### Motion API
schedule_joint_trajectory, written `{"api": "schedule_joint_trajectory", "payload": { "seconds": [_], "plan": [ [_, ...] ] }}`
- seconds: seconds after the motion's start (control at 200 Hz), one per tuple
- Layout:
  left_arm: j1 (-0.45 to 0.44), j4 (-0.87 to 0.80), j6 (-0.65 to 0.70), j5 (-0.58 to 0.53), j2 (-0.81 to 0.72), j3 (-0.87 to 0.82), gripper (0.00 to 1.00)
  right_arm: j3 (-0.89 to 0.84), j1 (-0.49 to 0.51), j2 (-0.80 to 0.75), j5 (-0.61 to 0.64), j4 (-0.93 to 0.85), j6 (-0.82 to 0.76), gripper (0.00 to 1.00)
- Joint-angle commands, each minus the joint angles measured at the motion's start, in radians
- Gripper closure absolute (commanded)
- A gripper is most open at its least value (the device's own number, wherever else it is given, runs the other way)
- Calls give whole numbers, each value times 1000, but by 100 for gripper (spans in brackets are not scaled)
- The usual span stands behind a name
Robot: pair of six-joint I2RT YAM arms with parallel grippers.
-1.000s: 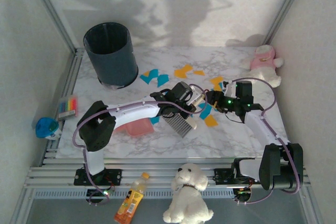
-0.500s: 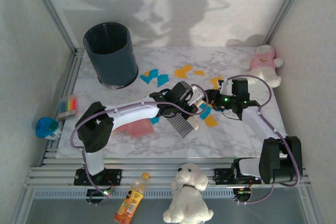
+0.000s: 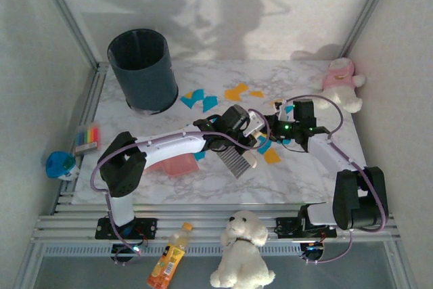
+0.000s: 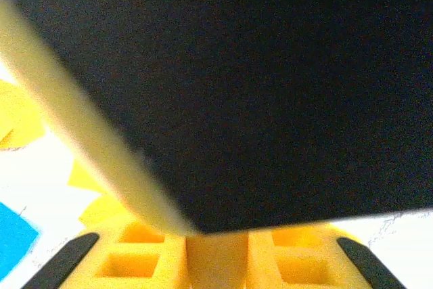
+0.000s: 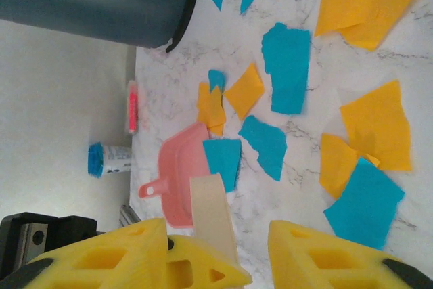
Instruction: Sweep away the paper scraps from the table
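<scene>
My left gripper (image 3: 240, 145) is shut on a brush (image 3: 234, 161) whose dark bristles (image 4: 257, 86) and cream handle (image 4: 88, 147) fill its view above the yellow fingers (image 4: 142, 262). My right gripper (image 3: 268, 128) hangs just right of it, open, with the cream handle (image 5: 211, 214) standing between its yellow fingers, close against the left one and apart from the right one (image 5: 318, 255). Orange and teal paper scraps (image 5: 287, 65) lie scattered over the marble table (image 3: 298, 174), several behind the brush (image 3: 203, 99). A pink dustpan (image 5: 181, 181) rests flat under my left forearm (image 3: 177, 164).
A dark round bin (image 3: 142, 69) stands at the back left. A pink and white plush (image 3: 342, 82) sits at the right back corner. A striped block (image 3: 86, 138) and a blue-capped tube (image 3: 59, 164) lie on the left rail. A white plush dog (image 3: 242, 248) and a bottle (image 3: 169, 255) lie in front.
My right gripper has swung back and left toward the brush handle, and its jaws have narrowed around it. The left arm and brush have stayed put.
</scene>
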Motion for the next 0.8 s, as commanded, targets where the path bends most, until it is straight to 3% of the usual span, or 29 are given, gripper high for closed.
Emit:
{"api": "schedule_joint_trajectory", "payload": {
  "seconds": [0.0,0.14,0.3,0.436,0.586,0.791],
  "plan": [
    [-8,29,17,-13,-16,52,83,35,13,13,-28,4,-8,59],
    [-8,32,14,-21,-16,53,83,35,15,16,-25,-2,-12,62],
    [-8,27,15,-25,-16,53,80,36,16,2,9,-11,-11,75],
    [-8,34,15,-34,-38,33,58,33,15,-36,96,-18,-1,88],
    [-8,54,19,-78,-96,-25,34,24,-1,-97,209,-39,13,93],
    [25,-4,41,-126,-190,-92,29,9,-48,-174,267,-47,21,95]
  ]
}}
